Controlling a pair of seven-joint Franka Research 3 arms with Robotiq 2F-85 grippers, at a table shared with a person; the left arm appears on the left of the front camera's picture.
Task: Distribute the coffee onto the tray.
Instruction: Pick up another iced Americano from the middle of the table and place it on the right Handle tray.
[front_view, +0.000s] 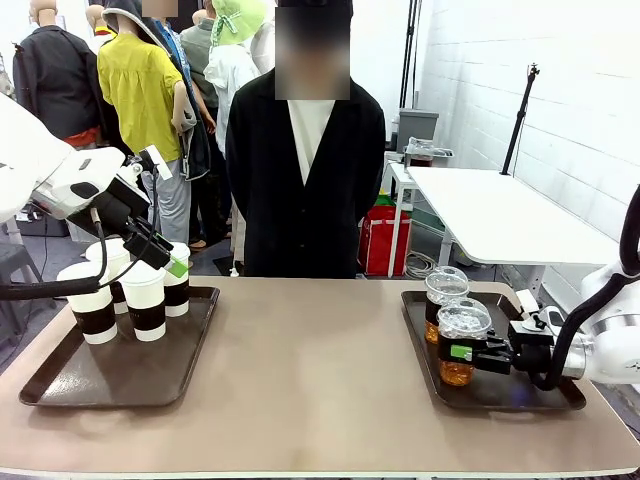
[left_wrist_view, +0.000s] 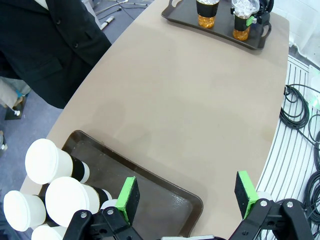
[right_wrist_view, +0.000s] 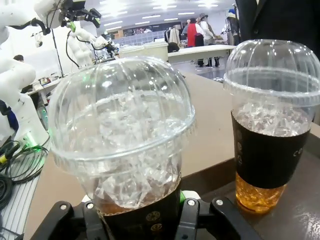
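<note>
Near dome-lidded cup (front_view: 462, 345) sits apparently gripped between right pincer (front_view: 468, 352) fingers on tray (front_view: 500, 393)

1. This is a robot lab or test hall, not a home or café.
2. Two white robot arms, one on the left (front_view: 70, 185) and one on the right (front_view: 610, 340), stand at a plain tan worktop (front_view: 320, 370).
3. Black cables (left_wrist_view: 300, 115) lie coiled on the floor beside the worktop.
4. The wall (front_view: 560, 90) on the right is white painted block, with a dark stand (front_view: 520, 115) leaning near it.
5. A bare white table (front_view: 500, 215) stands behind, with a red box (front_view: 383, 240) on the floor below it.
6. The right wrist view shows a wide hall with ceiling strip lights (right_wrist_view: 150, 10) and more white tables (right_wrist_view: 200, 52) farther off.
</note>
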